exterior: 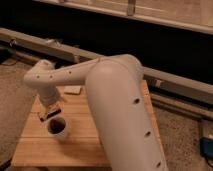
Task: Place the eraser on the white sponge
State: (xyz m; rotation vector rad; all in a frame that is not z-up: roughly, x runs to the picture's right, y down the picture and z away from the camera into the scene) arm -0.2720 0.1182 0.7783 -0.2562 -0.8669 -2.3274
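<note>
Dim room. Dark wall [125,40] across the upper half, under a pale lit ledge [165,12] along the top edge. Long grey metal rail [30,42] slanting down from the left edge to the right edge, passing behind the arm. Speckled grey floor [15,85] on both sides of the table.

Bulky white robot arm [120,110] rising from the bottom edge, filling the centre, bent leftward at a rounded joint and turned down toward the table's left part. Right half of the tabletop hidden behind it.

Light wooden slatted table [75,150], low, planks running left to right.

White cup [57,128] upright on the front-left of the table, dark inside.

White sponge [73,90] flat near the table's back edge, beside the arm, well apart from the cup.

Gripper [51,111] pointing down, low over the table's left side, just behind the cup; fingers spread wide, not pinching anything.

Eraser [43,115] flat on the wood at the gripper's tip, only a dark sliver visible; contact with the fingers not discernible.

Small blue item [206,145] on the floor at the right edge, unidentifiable.
</note>
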